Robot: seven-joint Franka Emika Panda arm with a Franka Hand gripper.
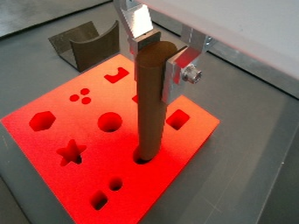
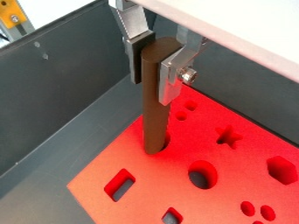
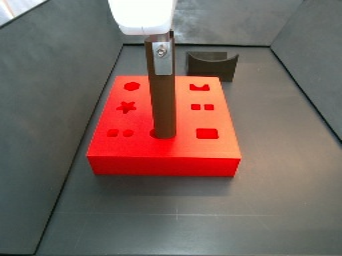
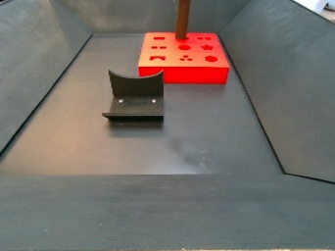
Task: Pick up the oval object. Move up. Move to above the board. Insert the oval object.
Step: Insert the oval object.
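Observation:
The oval object [image 1: 149, 105], a slim brown peg, stands upright with its lower end just above a cut-out of the red board [image 1: 181, 144]. My gripper [image 1: 158, 57] is at the peg's top, its silver fingers on either side, shut on it. Both also show in a wrist view: the peg [image 2: 156, 105], the gripper [image 2: 153, 66] and the board [image 2: 239, 162]. In a side view the peg [image 3: 162, 100] stands near the middle of the board [image 3: 134, 148] under my gripper [image 3: 160, 55]. In a side view the peg [image 4: 183, 15] and the board [image 4: 197, 74] show.
The dark grey fixture [image 4: 135, 96] stands on the floor apart from the board; it also shows in a side view [image 3: 211, 63] and in a wrist view [image 1: 87, 44]. Dark sloping walls [image 4: 39, 88] enclose the floor on all sides.

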